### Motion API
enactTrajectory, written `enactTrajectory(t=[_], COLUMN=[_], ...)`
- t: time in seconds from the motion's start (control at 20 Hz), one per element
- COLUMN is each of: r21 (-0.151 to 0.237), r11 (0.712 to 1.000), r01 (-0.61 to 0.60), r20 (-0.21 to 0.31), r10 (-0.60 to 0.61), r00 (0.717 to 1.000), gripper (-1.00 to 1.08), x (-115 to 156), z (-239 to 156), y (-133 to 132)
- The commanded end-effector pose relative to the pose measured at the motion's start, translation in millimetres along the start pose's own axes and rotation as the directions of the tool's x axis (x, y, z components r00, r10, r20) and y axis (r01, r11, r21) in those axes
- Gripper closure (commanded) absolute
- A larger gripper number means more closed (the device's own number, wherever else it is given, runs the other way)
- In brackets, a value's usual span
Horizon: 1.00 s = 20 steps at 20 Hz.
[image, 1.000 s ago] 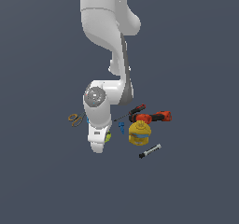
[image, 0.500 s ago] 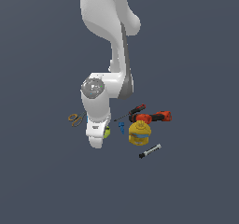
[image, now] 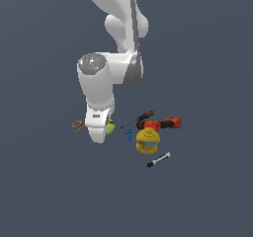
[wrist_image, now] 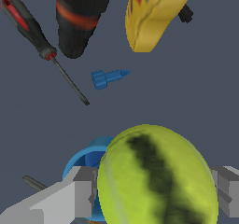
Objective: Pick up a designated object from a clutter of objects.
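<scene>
Grey floor, claw gripping tennis ball

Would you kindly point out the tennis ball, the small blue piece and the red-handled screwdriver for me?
tennis ball (wrist_image: 156, 176), wrist view, on its yellow-green felt beside the dark curved mark.
small blue piece (wrist_image: 108, 77), wrist view, on the middle of its body.
red-handled screwdriver (wrist_image: 27, 26), wrist view, on the red and black handle.
</scene>
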<state>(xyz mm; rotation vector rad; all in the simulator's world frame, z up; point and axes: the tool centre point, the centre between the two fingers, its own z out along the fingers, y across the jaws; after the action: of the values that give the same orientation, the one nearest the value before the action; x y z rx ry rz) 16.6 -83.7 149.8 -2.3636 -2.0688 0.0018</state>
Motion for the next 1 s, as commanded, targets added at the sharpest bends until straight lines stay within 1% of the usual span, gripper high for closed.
enactTrajectory(t=[0.0, 0.65, 0.95], r21=[-0.002, -0.002, -0.001], r11=[1.0, 1.0, 1.0], r01=[0.0, 0.001, 0.0], r20=[0.0, -0.002, -0.002], r10=[0.0, -0.001, 0.0], r00=[1.0, 1.0, 1.0], gripper=[1.08, 1.08, 1.08], x=[-2, -17, -22], z=[-26, -167, -220], y=[-7, -43, -55])
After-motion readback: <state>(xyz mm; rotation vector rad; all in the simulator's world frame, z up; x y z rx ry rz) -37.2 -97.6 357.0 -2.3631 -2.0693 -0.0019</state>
